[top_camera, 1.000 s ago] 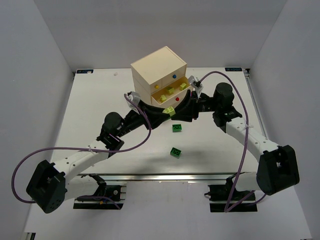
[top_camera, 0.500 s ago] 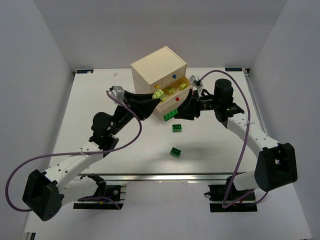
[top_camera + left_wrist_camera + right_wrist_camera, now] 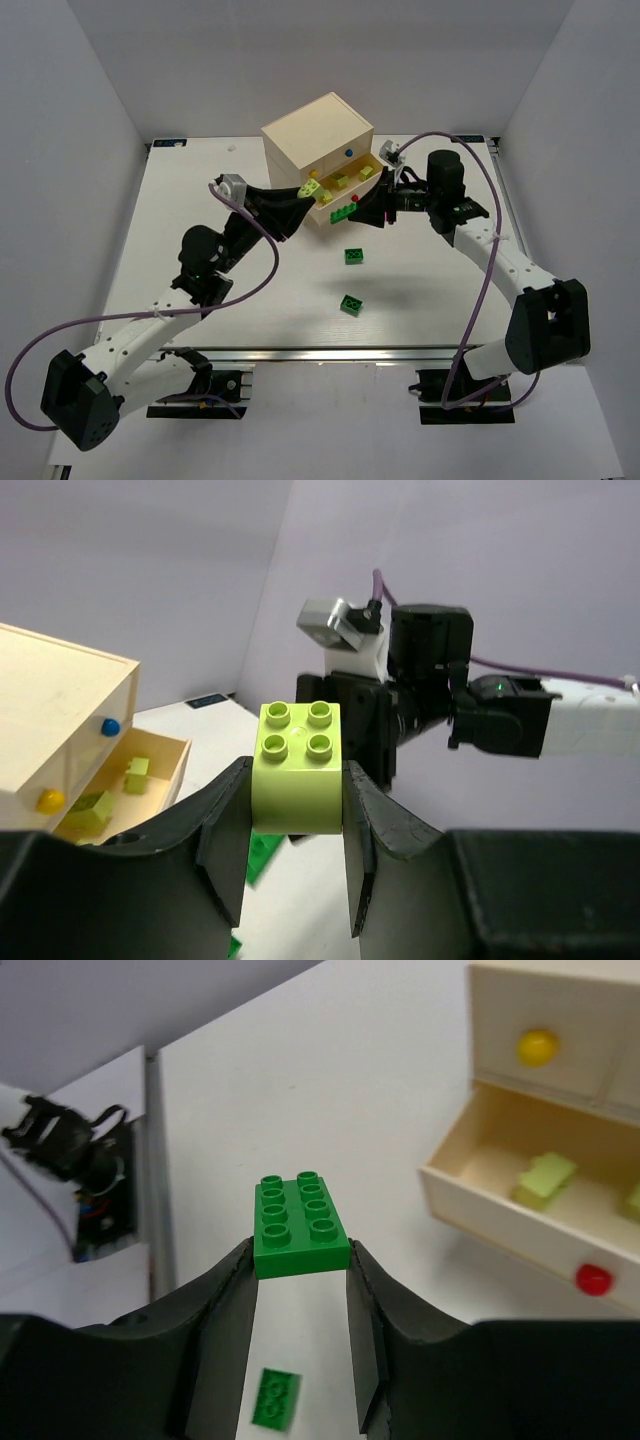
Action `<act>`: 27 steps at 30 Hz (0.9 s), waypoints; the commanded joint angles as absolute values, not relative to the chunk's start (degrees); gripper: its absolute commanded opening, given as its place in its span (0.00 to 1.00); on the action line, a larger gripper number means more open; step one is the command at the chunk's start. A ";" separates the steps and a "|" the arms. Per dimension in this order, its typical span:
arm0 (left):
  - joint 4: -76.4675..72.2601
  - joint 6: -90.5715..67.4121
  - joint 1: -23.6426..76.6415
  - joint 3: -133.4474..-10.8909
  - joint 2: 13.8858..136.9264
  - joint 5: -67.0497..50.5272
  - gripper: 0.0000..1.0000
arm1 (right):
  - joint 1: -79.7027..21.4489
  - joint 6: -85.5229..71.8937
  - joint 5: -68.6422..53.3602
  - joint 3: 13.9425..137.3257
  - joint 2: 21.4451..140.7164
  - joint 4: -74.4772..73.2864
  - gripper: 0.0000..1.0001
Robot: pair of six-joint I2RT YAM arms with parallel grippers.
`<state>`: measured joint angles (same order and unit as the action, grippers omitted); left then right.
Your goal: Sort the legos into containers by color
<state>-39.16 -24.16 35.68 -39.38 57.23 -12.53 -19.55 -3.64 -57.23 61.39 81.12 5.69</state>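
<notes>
Your left pincer (image 3: 297, 792) is pinching a yellow-green four-stud plastic brick (image 3: 298, 765) by its two side faces, studs up. Your right pincer (image 3: 300, 1265) grips a dark green eight-stud plastic brick (image 3: 300, 1222) the same way. Both bricks are carried clear of the white tabletop (image 3: 200, 220), a hold that leaves the underside free for a straight drop. Both hang close to the cream wooden cube chest (image 3: 318, 138) at the middle of the tabletop's far edge.

One drawer (image 3: 500, 1222) stands pulled out and holds several yellow-green bricks (image 3: 546, 1176). Judged by colour, the left brick belongs there. The red knob (image 3: 592, 1278) appears to sit on that drawer's front. The drawers with the yellow knob (image 3: 538, 1046) and the blue knob (image 3: 348, 153) look closed. No green pieces show in any drawer. Two loose green bricks (image 3: 353, 257) lie unsorted near the tabletop's middle.
</notes>
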 commanded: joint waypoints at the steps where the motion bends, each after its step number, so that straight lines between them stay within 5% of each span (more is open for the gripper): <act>1: -31.84 -21.36 35.33 -38.50 52.57 -10.46 0.00 | -18.90 3.50 -49.15 66.44 81.91 1.67 0.00; 13: -18.73 -21.09 35.33 -34.54 45.00 -10.81 0.00 | -18.81 5.97 -43.08 69.70 83.15 0.09 0.00; 27: -11.00 -29.09 35.33 -59.05 75.92 -5.99 0.00 | -13.72 10.11 -35.60 61.19 68.65 -11.51 0.00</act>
<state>-14.85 -25.74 35.68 -53.28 74.61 -9.67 -15.14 8.40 -36.97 63.05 72.12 -8.45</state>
